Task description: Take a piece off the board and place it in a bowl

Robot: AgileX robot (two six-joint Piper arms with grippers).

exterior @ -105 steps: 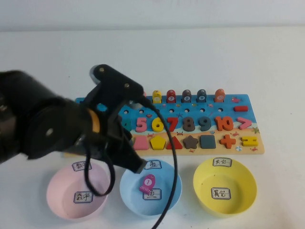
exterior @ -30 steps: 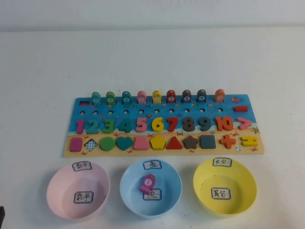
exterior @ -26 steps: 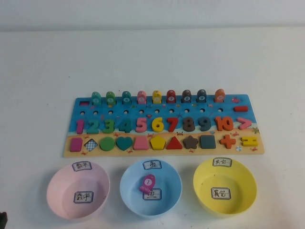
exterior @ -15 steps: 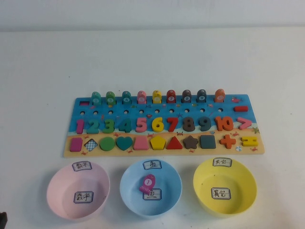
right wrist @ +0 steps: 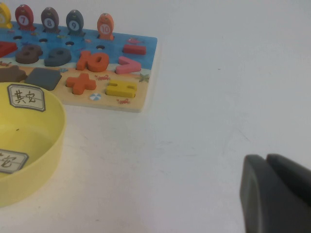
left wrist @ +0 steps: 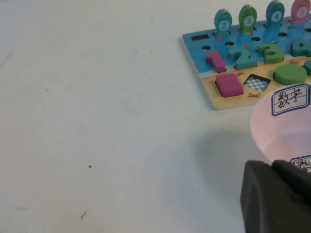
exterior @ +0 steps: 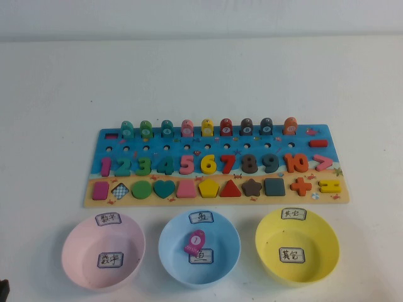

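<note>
The magenta-pink fish piece [exterior: 195, 241] lies inside the light blue bowl [exterior: 170, 246], between its two white labels. The long wooden board [exterior: 217, 200] lies behind the bowls, with a row of fish pieces, numbers and shapes; its leftmost fish slot stands empty. My left gripper [left wrist: 272, 166] is shut and empty, low over the table beside the pink bowl, left of the board. Only a dark sliver of the left arm [exterior: 3, 290] shows in the high view. My right gripper [right wrist: 266, 158] is shut and empty, over bare table right of the yellow bowl.
A pink bowl [exterior: 82, 251] stands left of the blue bowl and also shows in the left wrist view [left wrist: 272, 128]. A yellow bowl [exterior: 321, 248] stands right of it and shows in the right wrist view [right wrist: 46, 145]. White table spreads on all sides.
The left arm, which hung over the board's left part and the blue bowl 3.5 s ago, has drawn back to the near left corner. The piece stays in the blue bowl.
</note>
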